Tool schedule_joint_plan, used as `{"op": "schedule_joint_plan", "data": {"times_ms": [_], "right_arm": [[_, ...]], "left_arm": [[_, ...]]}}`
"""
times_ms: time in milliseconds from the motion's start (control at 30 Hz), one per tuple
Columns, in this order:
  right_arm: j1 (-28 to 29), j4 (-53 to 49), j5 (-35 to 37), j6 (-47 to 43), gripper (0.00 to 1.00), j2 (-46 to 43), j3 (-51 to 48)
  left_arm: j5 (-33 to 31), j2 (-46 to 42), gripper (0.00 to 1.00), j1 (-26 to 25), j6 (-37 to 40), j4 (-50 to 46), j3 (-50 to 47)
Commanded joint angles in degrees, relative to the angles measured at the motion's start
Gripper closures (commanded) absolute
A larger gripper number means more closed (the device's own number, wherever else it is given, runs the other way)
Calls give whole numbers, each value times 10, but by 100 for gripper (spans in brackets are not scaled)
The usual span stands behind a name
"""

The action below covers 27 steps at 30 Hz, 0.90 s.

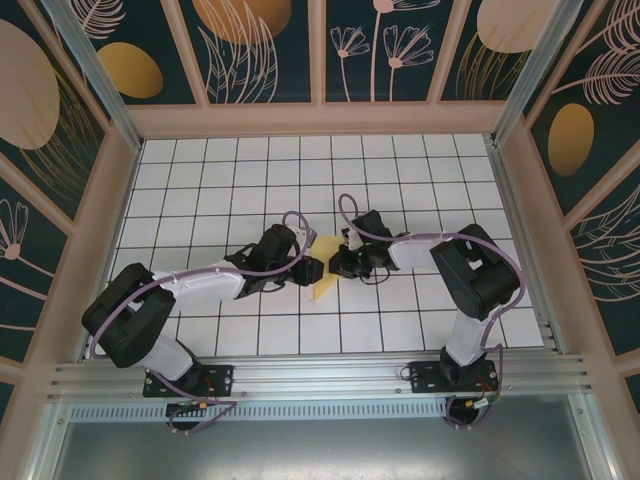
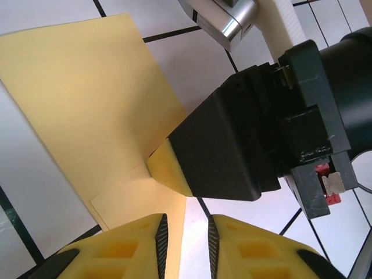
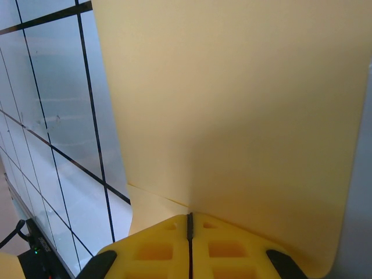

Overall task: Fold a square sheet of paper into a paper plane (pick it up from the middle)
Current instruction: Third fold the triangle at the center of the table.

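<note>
1. Top external view: both arms reach to the centre of the frame. There the square sheet of paper [image 1: 327, 288] stands partly raised off the white gridded tabletop [image 1: 200, 180], between the left hand [image 1: 310, 270] and the right hand [image 1: 338, 265].
2. Right wrist view: the right hand [image 3: 189, 232] is fully closed, its pads pinching the sheet at bottom centre, and the paper rises above them as a broad panel. Judged purpose: an anchor while a fold is worked.
3. Left wrist view: the left hand [image 2: 186, 244] stands narrowly parted at the bottom edge. A strip of the sheet runs into the gap, and neither pad visibly presses it. The right hand [image 2: 168, 171] clamps the paper just above.
4. Obstructions: the two hands sit nearly touching, so I judge there is little room to regrip. The patterned enclosure walls [image 1: 60, 120] and the metal rail [image 1: 320, 375] at the lower edge lie well apart from the work.
</note>
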Motion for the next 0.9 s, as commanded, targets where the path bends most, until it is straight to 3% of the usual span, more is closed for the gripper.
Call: {"op": "schedule_joint_plan", "data": {"times_ms": [0, 200, 867], "right_arm": [[-4, -24, 23, -17, 91, 15, -9], [-4, -28, 24, -18, 91, 16, -4], [0, -27, 28, -14, 90, 7, -4]], "left_arm": [[10, 15, 78, 4, -24, 19, 11], [3, 64, 85, 4, -40, 25, 14], [-19, 130, 89, 4, -40, 34, -28]]}}
